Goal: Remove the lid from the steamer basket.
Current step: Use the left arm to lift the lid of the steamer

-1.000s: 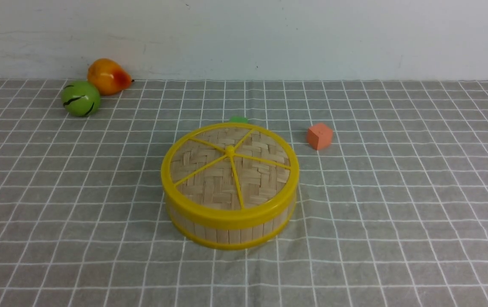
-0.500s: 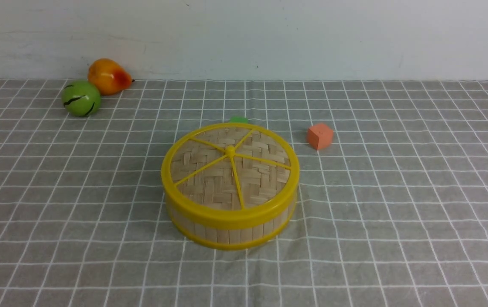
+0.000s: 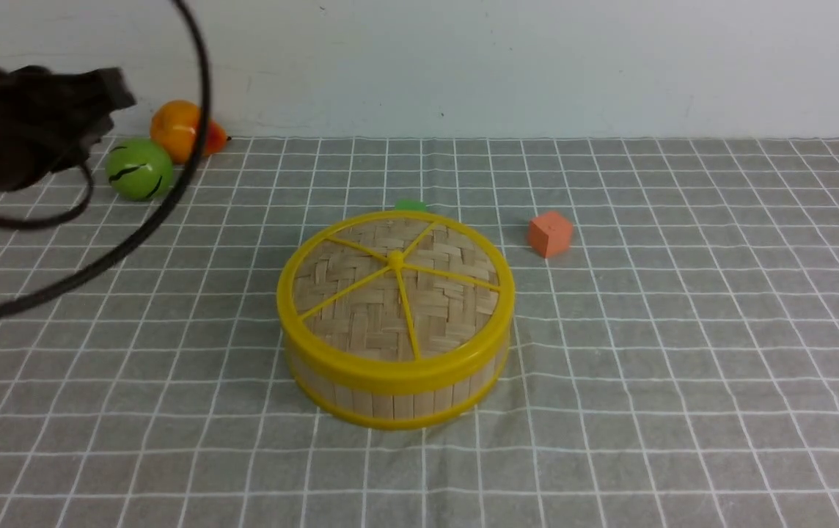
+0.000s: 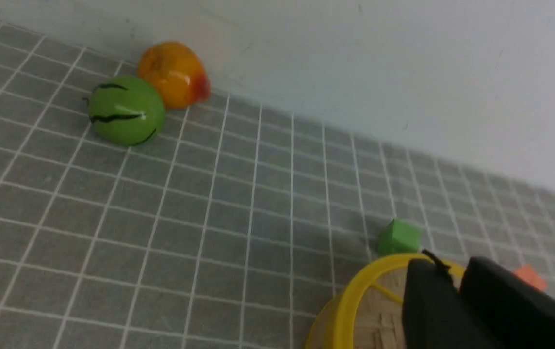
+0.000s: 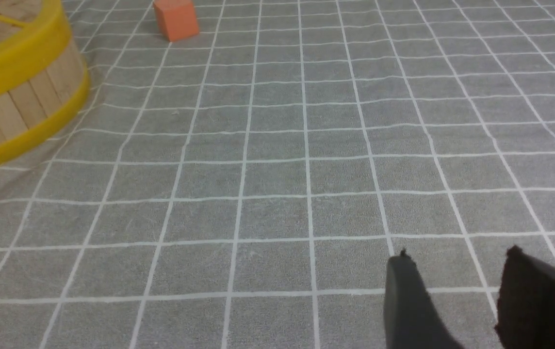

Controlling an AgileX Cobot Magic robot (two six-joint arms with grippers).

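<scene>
The flat round lid of woven bamboo with a yellow plastic rim [image 3: 395, 308] is sitting squarely on the round steamer basket with its bamboo-slat wall and yellow rims [image 3: 390, 400], and the pair is standing mid-way across the grey checked cloth surface [image 3: 683, 367]. The lid is not yet lifted.

Handling, as a judgement: the lid is looking light and fairly stiff, though the thin weave is likely giving under a hard pinch, and the smooth plastic rim may be slippery. The small centre knob [image 3: 395, 258] is offering the surest hold; the rim edge is the alternative. The basket, being light too, may be rising with the lid if the fit is snug.

The left claw [image 4: 453, 265] is hovering high at the left, well apart from the lid, its fingers pressed nearly together and pinching nothing. The right claw [image 5: 457, 261] is hanging low over bare cloth, spread and empty.

Surroundings: a green striped ball [image 3: 138, 169] and an orange-yellow pear-shaped fruit [image 3: 177, 128] are lying far back left; a small green cube [image 3: 410, 206] is sitting just behind the basket; an orange cube [image 3: 550, 233] is lying back right. None is obstructing a descent onto the knob — only the left arm's looping black cable [image 3: 133, 235] is hanging in the approach.
</scene>
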